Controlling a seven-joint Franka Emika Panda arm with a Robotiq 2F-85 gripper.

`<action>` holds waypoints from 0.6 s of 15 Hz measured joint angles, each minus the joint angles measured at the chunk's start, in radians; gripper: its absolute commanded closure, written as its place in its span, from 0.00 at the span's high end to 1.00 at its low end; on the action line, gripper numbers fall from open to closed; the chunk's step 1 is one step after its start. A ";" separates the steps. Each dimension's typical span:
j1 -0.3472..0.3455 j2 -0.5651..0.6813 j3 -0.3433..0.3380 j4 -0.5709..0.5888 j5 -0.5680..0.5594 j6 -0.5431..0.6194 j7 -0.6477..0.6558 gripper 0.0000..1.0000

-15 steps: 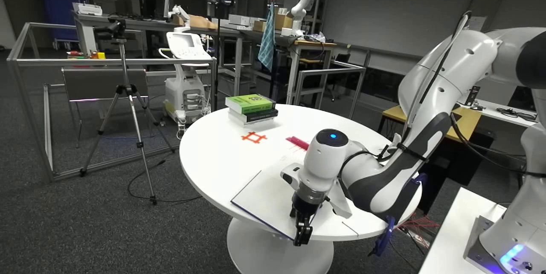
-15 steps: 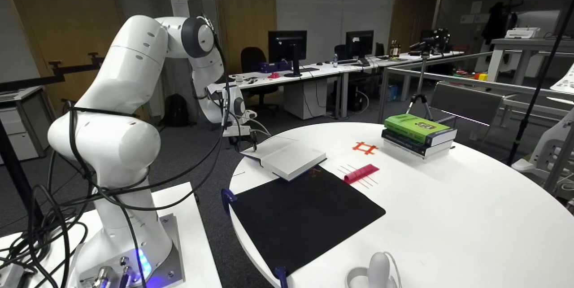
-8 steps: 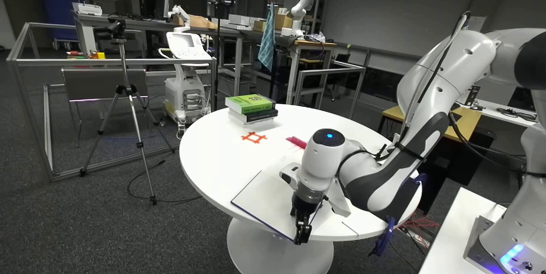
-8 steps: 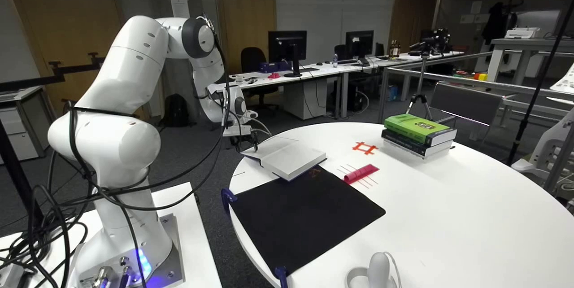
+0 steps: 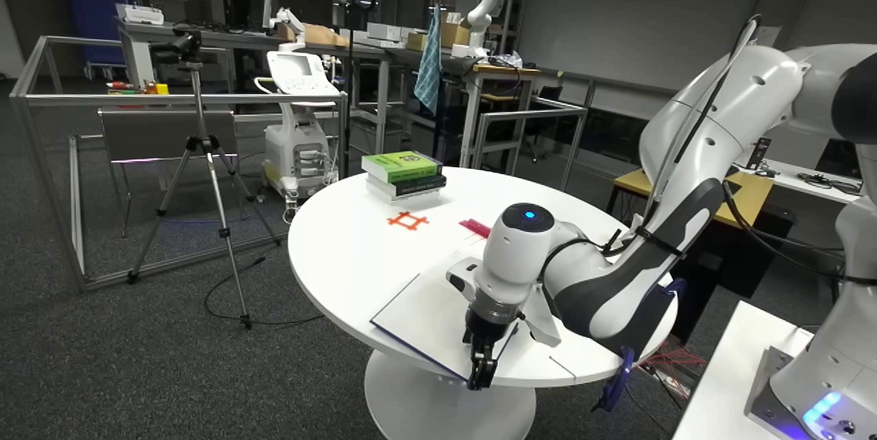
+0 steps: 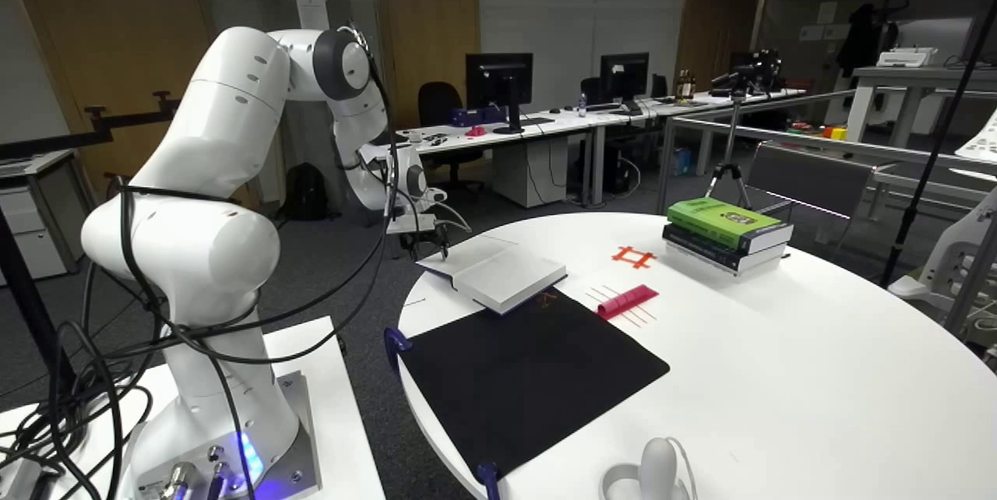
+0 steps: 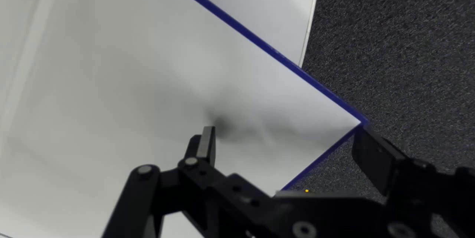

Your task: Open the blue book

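The blue book lies open near the table's edge, with its white page block [image 6: 510, 278] showing in an exterior view. Its opened cover shows a white inside with a dark blue rim, in an exterior view [image 5: 425, 316] and in the wrist view [image 7: 167, 63]. A cover corner sticks out past the table edge. My gripper [image 7: 285, 130] is open at that corner. One finger [image 7: 206, 143] stands over the white inside; the other finger [image 7: 374, 156] is at the corner's outer tip. Whether it touches or sits under the cover I cannot tell. The front picture is hidden.
A black mat [image 6: 530, 383] lies beside the book, held by blue clamps [image 6: 396, 342]. A pink piece [image 6: 627, 301], an orange taped square [image 6: 635, 256] and a green-topped book stack [image 6: 724, 235] are on the white table [image 6: 779, 375]. A white handled object [image 6: 658, 469] stands at the front.
My gripper has moved up slightly. The cover corner beside it looks a little higher too. The rest of the table is unchanged.
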 measured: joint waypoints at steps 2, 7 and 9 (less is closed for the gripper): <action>0.026 -0.010 -0.020 0.008 -0.008 0.002 0.038 1.00; 0.108 -0.049 -0.093 0.014 -0.054 0.003 0.172 1.00; 0.140 -0.064 -0.124 0.013 -0.075 0.003 0.231 1.00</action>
